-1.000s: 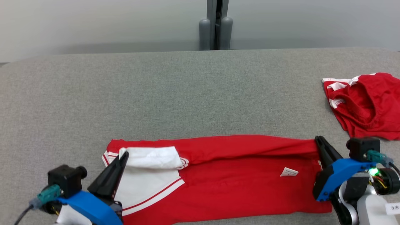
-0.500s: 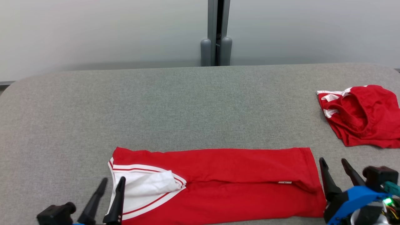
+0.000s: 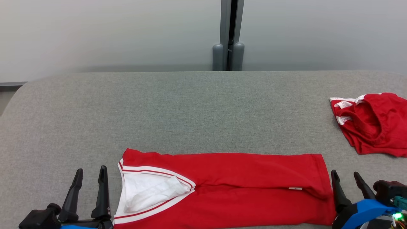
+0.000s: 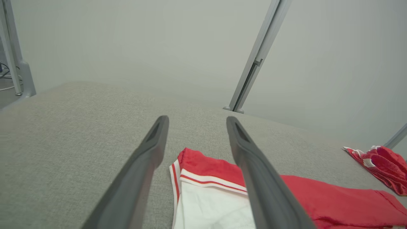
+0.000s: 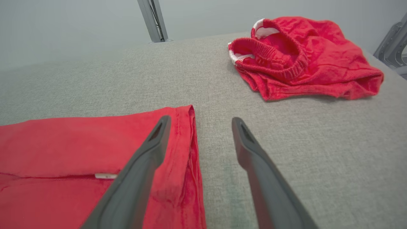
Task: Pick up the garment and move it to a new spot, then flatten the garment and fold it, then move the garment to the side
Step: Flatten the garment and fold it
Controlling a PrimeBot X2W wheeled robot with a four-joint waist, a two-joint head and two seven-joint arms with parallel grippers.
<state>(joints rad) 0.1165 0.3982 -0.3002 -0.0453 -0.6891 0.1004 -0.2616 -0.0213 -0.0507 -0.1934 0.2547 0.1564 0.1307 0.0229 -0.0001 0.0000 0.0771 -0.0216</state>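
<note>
**Red garment folded at near edge; both grippers empty**

Count: two grippers, two red cloth items, one table, one upright post.

The left gripper (image 3: 91, 169) stands at the near left. It has two long, dark, tapered fingers, and its jaws are apart with nothing between them. It sits just left of the garment's left end. The left wrist view does not settle whether a finger touches the cloth.

The garment (image 3: 248, 171) lies on the near middle of the table (image 3: 190, 108) as a long band running left to right. It is soft red knit, doubled lengthwise, with one crease line along its length. At the left end a white panel (image 3: 149, 192) is exposed. It is wedge-shaped, rumpled inside, and edged in white trim with a thin red stripe. A small white label (image 3: 295, 188) sits on the crease line near the right end. The right end is hemmed and slightly puckered.

The right gripper (image 3: 344, 172) stands at the near right, with dark fingers on a blue body. Its jaws are apart and empty, just right of the garment's hem.

The second red item (image 3: 376, 127) lies at the far right, well apart from the garment. It is a crumpled heap with a gathered elastic band and white trim.

The table is covered in grey woven cloth and has rounded corners. The post (image 3: 229, 31) is grey metal and rises at the far middle against a pale wall, with two rounded grey cylinders at its base.
</note>
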